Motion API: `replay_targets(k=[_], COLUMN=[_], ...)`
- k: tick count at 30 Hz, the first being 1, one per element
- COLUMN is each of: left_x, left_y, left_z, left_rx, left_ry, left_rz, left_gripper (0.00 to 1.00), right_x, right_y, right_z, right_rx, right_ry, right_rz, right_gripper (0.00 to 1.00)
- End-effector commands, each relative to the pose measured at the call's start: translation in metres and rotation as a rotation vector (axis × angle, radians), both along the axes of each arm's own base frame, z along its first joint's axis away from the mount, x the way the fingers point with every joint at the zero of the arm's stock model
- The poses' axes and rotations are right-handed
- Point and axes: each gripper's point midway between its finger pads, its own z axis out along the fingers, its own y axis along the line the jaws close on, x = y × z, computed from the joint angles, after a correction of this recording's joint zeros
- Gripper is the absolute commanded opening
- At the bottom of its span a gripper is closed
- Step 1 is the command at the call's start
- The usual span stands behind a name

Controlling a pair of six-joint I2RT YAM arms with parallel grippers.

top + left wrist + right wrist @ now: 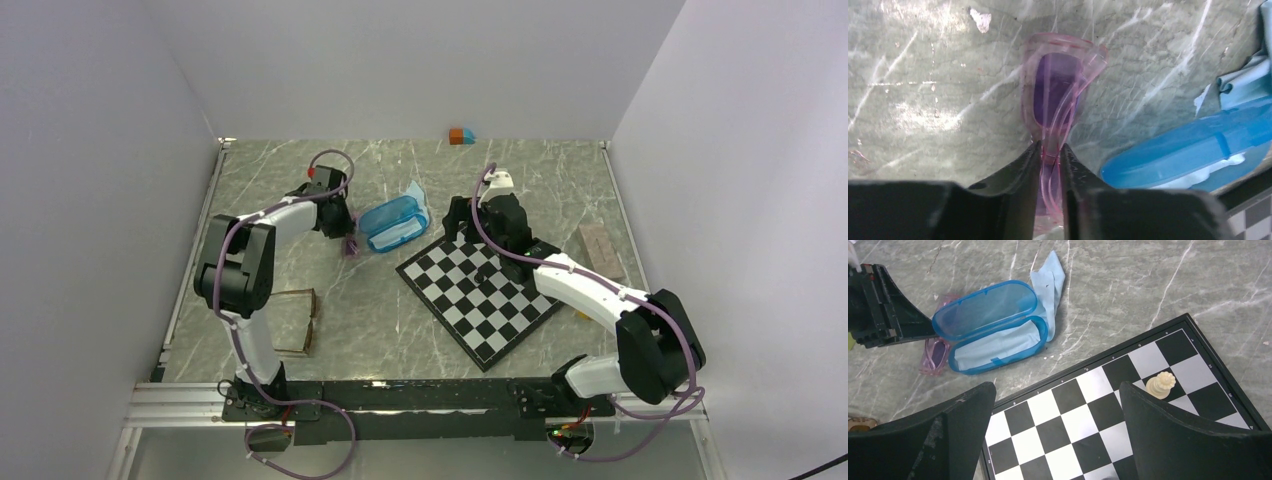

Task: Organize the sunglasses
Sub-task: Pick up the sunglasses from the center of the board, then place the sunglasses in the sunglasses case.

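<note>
- The left tool point(1050, 150) is pinched together on the middle of the purple sunglasses point(1055, 95), its two black fingers point(1018, 170) pressing the translucent pink-violet frame from either side.
- In the top view the purple sunglasses sit at about 9 o'clock from the middle of the grey marbled counter point(400, 310), just beside the blue case point(393, 222) at the case's 8 o'clock. Whether the pair rests on the counter or is raised off it cannot be told.
- The blue case lies open, both halves facing up, with a light-blue cloth point(993, 347) inside the lower half. A second light-blue cloth point(1050, 285) lies against the case at its 1 o'clock.
- The brown-framed sunglasses point(297, 322) lie on the counter at 8 o'clock, near the left arm's base and well apart from the purple pair.
- The right tool point(1055, 410) hangs with its fingers wide apart and nothing between them, above the far corner of a chessboard point(1073, 420).
- A pale chess piece point(1160, 384) stands upright on the board, seen at 2 o'clock from the right tool in the wrist view.
</note>
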Motion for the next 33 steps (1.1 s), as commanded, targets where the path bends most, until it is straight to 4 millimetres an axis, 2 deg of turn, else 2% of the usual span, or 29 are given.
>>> replay_targets(k=[1,4,9,12,13,14,15,18,19,22,23,26,29,33], left_x=[0.013,0.009,-0.004,-0.009,-0.009,-0.011,-0.015,-0.030,-0.032,-0.030,-0.024,0.000,0.018,0.020], left_y=[0.006,0.015,0.039,0.039,0.031,0.021,0.010,-0.043,-0.056,-0.082,-0.091,-0.107,-0.117,-0.133], left_z=[0.010,0.019,0.058,0.100,0.116,0.141,0.149,0.188,0.194,0.192,0.185,0.182,0.164,0.133], left_rx=[0.038,0.070,0.158,0.163,0.142,0.120,0.111,0.080,0.095,0.208,0.234,0.311,0.330,0.361], left_ry=[-0.027,-0.035,-0.111,-0.251,-0.325,-0.428,-0.503,-0.747,-0.784,-0.740,-0.708,-0.711,-0.664,-0.582], left_rz=[0.003,0.031,0.077,0.004,-0.067,-0.142,-0.235,-0.558,-0.636,-0.839,-0.882,-0.917,-0.950,-1.036], left_gripper=[0.17,0.00,0.00,0.00,0.00,0.00,0.00,0.00,0.00,0.00,0.00,0.00,0.00,0.00], right_x=[0.004,0.002,0.003,0.002,0.001,0.000,-0.001,-0.004,-0.005,-0.009,-0.010,-0.013,-0.014,-0.012], right_y=[-0.001,0.002,-0.002,-0.006,-0.007,-0.007,-0.008,-0.009,-0.010,-0.016,-0.019,-0.029,-0.035,-0.040], right_z=[0.012,0.012,0.014,0.015,0.015,0.015,0.015,0.015,0.015,0.016,0.016,0.019,0.021,0.021], right_rx=[0.025,0.033,0.007,-0.001,0.000,0.002,0.003,0.006,0.003,-0.006,-0.009,-0.023,-0.035,-0.051], right_ry=[-0.025,-0.021,-0.034,-0.040,-0.043,-0.045,-0.046,-0.053,-0.055,-0.070,-0.077,-0.108,-0.127,-0.134], right_rz=[-0.019,0.000,-0.010,-0.018,-0.018,-0.020,-0.021,-0.016,-0.014,-0.022,-0.032,-0.062,-0.077,-0.100], right_gripper=[1.00,1.00,1.00,1.00,1.00,1.00,1.00,1.00,1.00,1.00,1.00,1.00,1.00,1.00])
